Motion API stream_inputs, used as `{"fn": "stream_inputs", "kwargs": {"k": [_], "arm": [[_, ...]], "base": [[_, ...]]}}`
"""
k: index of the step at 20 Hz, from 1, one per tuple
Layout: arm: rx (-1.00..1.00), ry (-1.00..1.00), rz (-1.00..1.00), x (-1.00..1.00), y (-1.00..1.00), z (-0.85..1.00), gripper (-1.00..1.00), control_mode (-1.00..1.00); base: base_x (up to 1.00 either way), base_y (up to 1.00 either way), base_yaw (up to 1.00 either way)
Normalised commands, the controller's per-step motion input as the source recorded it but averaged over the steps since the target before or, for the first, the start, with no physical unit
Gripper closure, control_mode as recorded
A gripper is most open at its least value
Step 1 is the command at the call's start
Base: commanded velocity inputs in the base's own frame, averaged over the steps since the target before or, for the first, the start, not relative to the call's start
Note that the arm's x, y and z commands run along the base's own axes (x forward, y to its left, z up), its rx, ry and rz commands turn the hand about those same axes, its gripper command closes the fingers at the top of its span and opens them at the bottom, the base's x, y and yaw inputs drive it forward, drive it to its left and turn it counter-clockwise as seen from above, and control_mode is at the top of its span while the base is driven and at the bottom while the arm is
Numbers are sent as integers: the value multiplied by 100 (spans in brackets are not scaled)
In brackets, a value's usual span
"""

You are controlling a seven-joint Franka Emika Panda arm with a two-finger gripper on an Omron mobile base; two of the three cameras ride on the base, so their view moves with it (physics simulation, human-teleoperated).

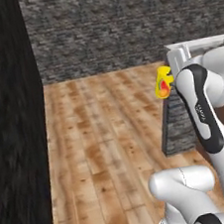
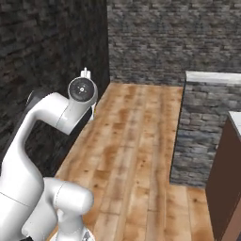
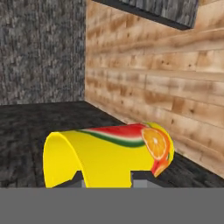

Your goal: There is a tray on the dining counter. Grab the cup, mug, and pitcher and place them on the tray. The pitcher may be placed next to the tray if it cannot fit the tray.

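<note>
- One small handleless yellow cup (image 3: 109,159) with fruit print, clamped between the fingers (image 3: 107,179), lying sideways in hand view.
- Cup carried high above wooden plank floor (image 1: 104,150), beside white arm (image 1: 203,107).

Yellow cup (image 3: 109,157) with fruit print, held aloft above wooden floor.

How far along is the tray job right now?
Nothing looks placed: these views do not take in the tray, mug or pitcher. In hand: the gripper is shut on the cup, held in the air above the wooden floor beside the arm. Left: carry the cup to the tray, then fetch mug and pitcher.
</note>
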Motion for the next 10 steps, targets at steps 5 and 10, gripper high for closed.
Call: {"fn": "stream_inputs", "kwargs": {"k": [5,10], "arm": [[0,0,0,0,0,0,100,100],[0,0,0,0,0,0,100,100]], "base": [[100,49,-26],[100,58,-17]]}}
